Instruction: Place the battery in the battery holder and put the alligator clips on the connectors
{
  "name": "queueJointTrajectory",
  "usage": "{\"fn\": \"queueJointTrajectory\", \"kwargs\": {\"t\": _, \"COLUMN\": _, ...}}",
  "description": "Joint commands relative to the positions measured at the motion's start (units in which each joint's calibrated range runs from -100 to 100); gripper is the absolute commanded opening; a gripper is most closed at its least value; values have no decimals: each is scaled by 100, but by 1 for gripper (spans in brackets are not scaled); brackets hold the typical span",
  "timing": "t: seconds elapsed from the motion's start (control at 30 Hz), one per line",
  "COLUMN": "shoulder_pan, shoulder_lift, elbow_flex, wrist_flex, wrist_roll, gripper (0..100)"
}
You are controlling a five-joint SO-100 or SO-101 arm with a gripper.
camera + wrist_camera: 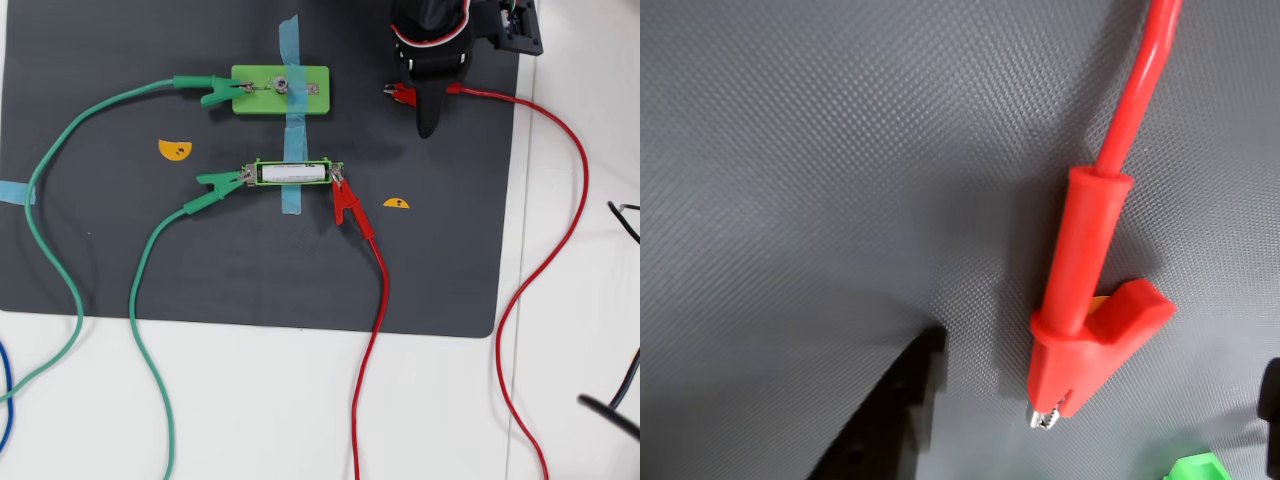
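Observation:
A loose red alligator clip (1085, 330) lies on the dark mat, its metal teeth toward the bottom of the wrist view. It sits between my gripper's (1100, 365) black fingers (895, 410), which stand wide apart and clear of it. In the overhead view the gripper (425, 108) hovers over this clip (400, 93), right of the solid green block (300, 90). The white battery (293, 173) rests in the green battery holder (295, 162). A green clip (220, 182) bites the holder's left tab and another red clip (347, 200) its right tab. A second green clip (215, 90) grips the block's left connector.
Blue tape (290, 120) runs across the block and holder. Two orange half-discs (174, 150) lie on the mat (100, 250). Red (560, 200) and green wires (60, 200) trail off onto the white table. A corner of the green block (1195, 468) shows at the wrist view's bottom.

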Motion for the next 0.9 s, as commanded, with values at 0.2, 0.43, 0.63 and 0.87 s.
{"fn": "queueJointTrajectory", "kwargs": {"t": 0.2, "shoulder_pan": 22, "shoulder_lift": 126, "elbow_flex": -408, "wrist_flex": 7, "wrist_roll": -2, "gripper": 31}}
{"fn": "queueJointTrajectory", "kwargs": {"t": 0.43, "shoulder_pan": 153, "shoulder_lift": 134, "elbow_flex": -408, "wrist_flex": -2, "wrist_roll": -28, "gripper": 31}}
{"fn": "queueJointTrajectory", "kwargs": {"t": 0.63, "shoulder_pan": 123, "shoulder_lift": 134, "elbow_flex": -408, "wrist_flex": 7, "wrist_roll": -28, "gripper": 31}}
{"fn": "queueJointTrajectory", "kwargs": {"t": 0.87, "shoulder_pan": 133, "shoulder_lift": 177, "elbow_flex": -443, "wrist_flex": 7, "wrist_roll": -28, "gripper": 31}}
